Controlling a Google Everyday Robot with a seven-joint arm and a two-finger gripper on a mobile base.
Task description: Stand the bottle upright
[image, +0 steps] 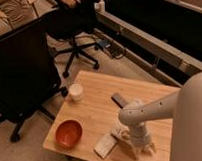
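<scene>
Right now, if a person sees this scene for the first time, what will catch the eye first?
The robot's big white arm draws the eye first: it bends over the right side of the wooden table, with its end effector low near the front edge. Next is the red bowl at the table's front left corner. A white cup stands behind the bowl, at the left edge.

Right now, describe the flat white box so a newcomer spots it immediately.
Start at the wooden table and go to its near edge, between the red bowl and the robot's tool, which is down at the tabletop. The white box lies flat there. It is rectangular, unlike the round bowl and the round white cup farther back.
</scene>
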